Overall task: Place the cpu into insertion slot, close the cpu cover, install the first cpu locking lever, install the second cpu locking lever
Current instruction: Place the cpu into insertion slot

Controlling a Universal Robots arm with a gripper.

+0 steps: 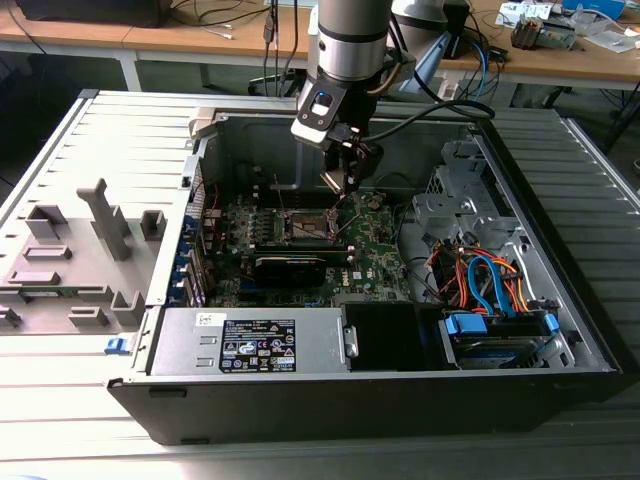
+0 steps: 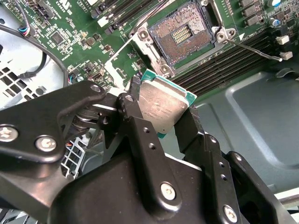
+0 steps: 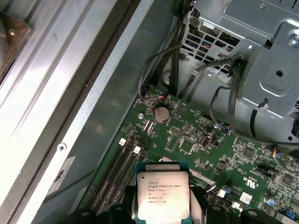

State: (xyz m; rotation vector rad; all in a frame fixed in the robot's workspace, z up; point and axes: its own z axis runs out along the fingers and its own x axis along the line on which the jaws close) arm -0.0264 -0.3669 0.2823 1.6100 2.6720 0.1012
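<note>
My gripper (image 2: 161, 109) is shut on the cpu (image 2: 164, 105), a small square chip with a silver-grey top, gripped by two opposite edges between black fingers (image 2: 128, 107). In the first wrist view the cpu (image 3: 162, 193) hangs above the green motherboard (image 3: 210, 144). The insertion slot (image 2: 184, 33) lies a short way off, its dark centre uncovered inside a silvery rim. Two thin wire levers (image 2: 254, 49) stick out from the slot's corners, raised. In the exterior view the gripper (image 1: 345, 185) hovers just above the slot (image 1: 305, 225), toward that view's right. I cannot make out the cpu cover.
Long black memory slots (image 2: 224, 60) run beside the socket. A black card (image 1: 290, 265) lies in front of it. The power supply (image 1: 250, 345), the drive cage with coloured cables (image 1: 490, 280) and the case walls (image 1: 300, 150) box the board in. A grey fixture (image 1: 90, 240) stands outside.
</note>
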